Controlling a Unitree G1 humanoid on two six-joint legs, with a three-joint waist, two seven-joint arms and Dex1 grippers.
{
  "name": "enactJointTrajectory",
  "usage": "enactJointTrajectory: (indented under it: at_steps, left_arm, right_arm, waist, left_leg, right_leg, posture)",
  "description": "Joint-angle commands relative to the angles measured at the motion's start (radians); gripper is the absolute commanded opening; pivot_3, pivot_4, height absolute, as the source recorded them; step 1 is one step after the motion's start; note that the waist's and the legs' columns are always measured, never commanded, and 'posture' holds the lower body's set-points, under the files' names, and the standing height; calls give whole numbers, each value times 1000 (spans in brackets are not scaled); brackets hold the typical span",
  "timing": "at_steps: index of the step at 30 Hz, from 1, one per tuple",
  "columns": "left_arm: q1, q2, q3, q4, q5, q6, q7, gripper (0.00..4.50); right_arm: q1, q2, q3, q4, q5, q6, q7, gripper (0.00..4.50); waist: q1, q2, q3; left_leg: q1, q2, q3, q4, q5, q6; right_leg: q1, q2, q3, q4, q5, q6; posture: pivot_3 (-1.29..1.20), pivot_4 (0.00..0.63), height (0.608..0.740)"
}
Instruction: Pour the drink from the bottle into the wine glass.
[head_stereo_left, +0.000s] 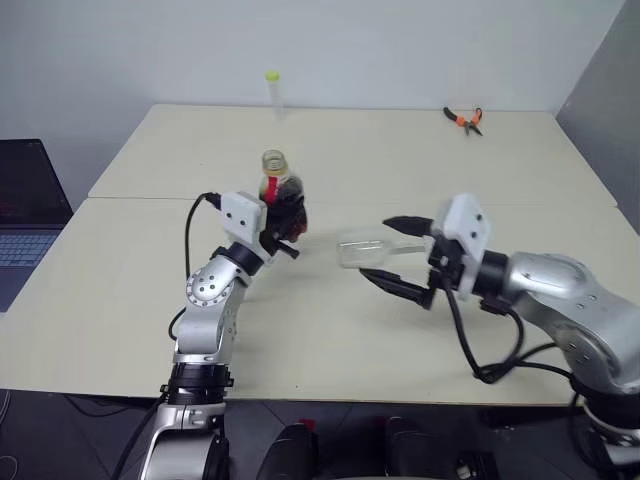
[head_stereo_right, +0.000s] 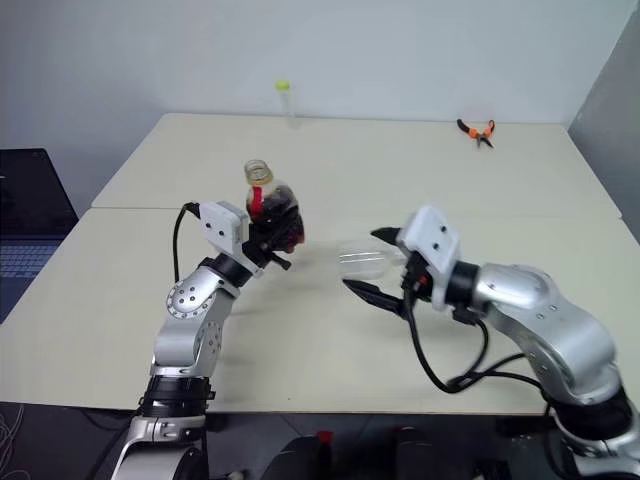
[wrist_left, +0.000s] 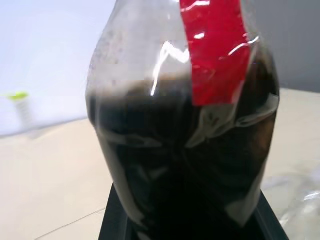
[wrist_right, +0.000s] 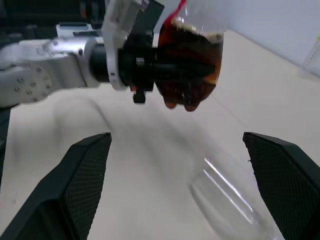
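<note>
At the far left edge of your head view sits a laptop (head_stereo_left: 25, 215), off the table's (head_stereo_left: 130, 300) left side.

Moving right, your left end effector (head_stereo_left: 283, 232) is pinched shut on the bottle (head_stereo_left: 282, 195), gripping its bulbous lower body and holding it upright, raised off the table. The bottle's mouth is open, with no cap on it, and the red label (head_stereo_left: 272, 187) runs down from the neck. The drink (wrist_left: 185, 170) fills the lower body, dark brown and nearly black in your left wrist view, with its surface sitting just below the shoulder. In your right wrist view the bottle's base hangs clear above the tabletop, with the left end effector's black fingers (wrist_right: 172, 67) clamped across its body.

Behind the bottle, near the table's far edge, stands a thin clear tube (head_stereo_left: 273, 92) with a yellow-green top, well apart from everything else.

Further right, the wine glass (head_stereo_left: 365, 250) lies on its side, bowl towards the bottle, between the fingers of your right end effector (head_stereo_left: 402, 258). Those fingers are spread wide, one above and one below the glass; you cannot tell from these views whether either touches it. The right wrist view shows the glass (wrist_right: 227, 197) low between the two wide-set fingers (wrist_right: 82, 177).

At the far right corner of the table lie orange-handled pliers (head_stereo_left: 464, 119), well away from both arms.
</note>
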Motion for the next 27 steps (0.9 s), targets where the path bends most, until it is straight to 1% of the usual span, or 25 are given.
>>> enactJointTrajectory:
  at_steps: [1,5,10,16,18,19,21,27]
  left_arm:
    - [-82,20,51,134,11,-118,41,739]
    - [-146,36,71,302,23,-207,70,739]
    - [-253,58,124,594,23,-318,140,739]
    - [-287,65,150,771,34,-388,189,739]
    - [-281,65,148,801,43,-409,205,1452]
    - [-277,65,144,810,49,-420,209,1683]
    - [-265,61,143,820,49,-432,211,2369]
    - [-225,47,140,798,42,-450,206,4256]
  right_arm:
    - [-56,36,62,40,-66,-43,-2,4500]
    - [-84,68,99,67,-107,-59,9,4500]
    - [-118,129,155,97,-155,-81,10,4500]
    - [-117,151,159,106,-182,-89,21,4500]
    - [-115,158,157,104,-189,-87,24,4500]
    - [-114,160,156,104,-191,-85,25,4500]
    - [-112,163,154,102,-193,-82,27,4500]
    - [-106,156,149,90,-187,-75,34,4500]
  waist:
    - [0,0,0]
    - [-1,0,0]
    - [-4,-1,0]
    - [-11,-1,0]
    - [-12,-1,0]
    - [-12,-1,0]
    - [-12,-1,0]
    - [-13,-1,0]
  left_leg:
    - [0,0,0,0,0,0]
    - [-1,-1,0,0,0,-1]
    - [-1,-1,0,1,0,-1]
    - [-2,-2,0,0,0,-1]
    - [-2,-2,-1,0,0,-1]
    - [-2,-1,-1,0,0,-1]
    - [-1,-1,-1,0,0,0]
    - [-1,-1,-1,0,0,0]
  right_leg:
    - [0,0,0,0,0,0]
    - [-1,-1,0,-1,0,0]
    - [-1,-1,0,0,0,0]
    - [-2,-2,0,0,0,0]
    - [-2,-2,0,0,0,0]
    - [-2,-2,0,0,0,0]
    - [-2,-2,0,1,0,0]
    - [-3,-2,0,1,0,0]
  posture:
    - [0,150,740]
    - [0,150,740]
    - [0,150,740]
    - [0,150,740]
    - [0,150,740]
    - [0,150,740]
    - [0,150,740]
    - [0,150,740]
